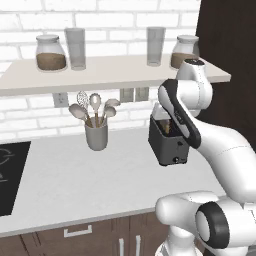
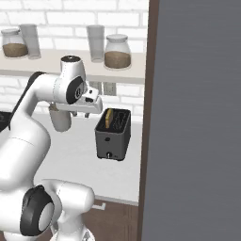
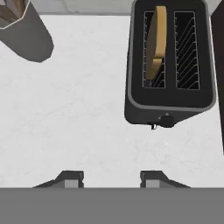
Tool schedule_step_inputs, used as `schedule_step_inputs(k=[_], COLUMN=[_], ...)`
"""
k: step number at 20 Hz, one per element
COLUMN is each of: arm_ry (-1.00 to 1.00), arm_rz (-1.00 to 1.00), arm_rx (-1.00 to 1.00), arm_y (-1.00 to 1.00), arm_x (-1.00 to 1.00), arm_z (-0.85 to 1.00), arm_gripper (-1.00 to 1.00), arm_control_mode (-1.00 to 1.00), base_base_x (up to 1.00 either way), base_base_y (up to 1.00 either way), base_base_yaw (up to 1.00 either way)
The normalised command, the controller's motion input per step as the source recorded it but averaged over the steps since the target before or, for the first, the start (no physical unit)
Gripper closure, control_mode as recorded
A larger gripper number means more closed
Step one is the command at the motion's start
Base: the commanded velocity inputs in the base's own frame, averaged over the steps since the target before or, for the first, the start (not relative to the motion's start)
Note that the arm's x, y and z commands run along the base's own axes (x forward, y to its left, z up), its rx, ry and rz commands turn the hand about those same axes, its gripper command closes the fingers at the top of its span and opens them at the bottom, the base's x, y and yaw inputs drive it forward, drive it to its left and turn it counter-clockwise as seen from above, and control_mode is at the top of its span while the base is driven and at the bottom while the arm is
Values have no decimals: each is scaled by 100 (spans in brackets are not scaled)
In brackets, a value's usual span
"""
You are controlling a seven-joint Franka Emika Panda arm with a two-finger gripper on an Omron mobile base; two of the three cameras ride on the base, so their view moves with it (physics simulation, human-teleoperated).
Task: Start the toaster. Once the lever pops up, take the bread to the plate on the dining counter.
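Observation:
The dark toaster [image 3: 169, 99] stands on the white worktop [image 3: 78, 113], close to a tall dark panel. A tan slice of bread [image 3: 156, 41] sits upright in its left slot; the other slot holds nothing. A small knob [image 3: 166, 120] shows low on the near end. My gripper [image 3: 111, 177] hovers above the worktop in front of that end, open, with nothing between its fingers. From the right base view the hand [image 2: 88, 104] hangs just left of the toaster [image 2: 113, 136] and bread [image 2: 109, 118]. The arm partly covers the toaster [image 1: 167, 147] in the left base view. The plate and dining counter are out of view.
A grey utensil cup [image 1: 96, 135] with spoons stands left of the toaster. A black cooktop [image 1: 10, 175] lies at the far left. Above, a shelf [image 1: 115, 72] carries jars and glasses. The tall dark panel [image 2: 197, 117] closes off the right side.

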Motion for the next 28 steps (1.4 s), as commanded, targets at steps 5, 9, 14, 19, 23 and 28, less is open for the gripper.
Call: schedule_step_inputs(k=[5,9,14,19,23,28], arm_ry=[0,0,-6,-12,-10,-5], arm_rz=[0,0,0,0,0,0], arm_rx=[2,0,-1,-3,0,0], arm_y=[-4,-32,-45,-37,-22,-9], arm_x=[-13,-26,-21,0,11,24], arm_z=[-2,-34,-43,-32,-19,-15], arm_gripper=[-100,-100,-100,-100,-100,-100], arm_control_mode=[-100,-100,-100,-100,-100,-100], base_base_x=[0,0,0,0,0,0], base_base_y=[0,0,0,0,0,0], base_base_yaw=[0,0,0,0,0,0])
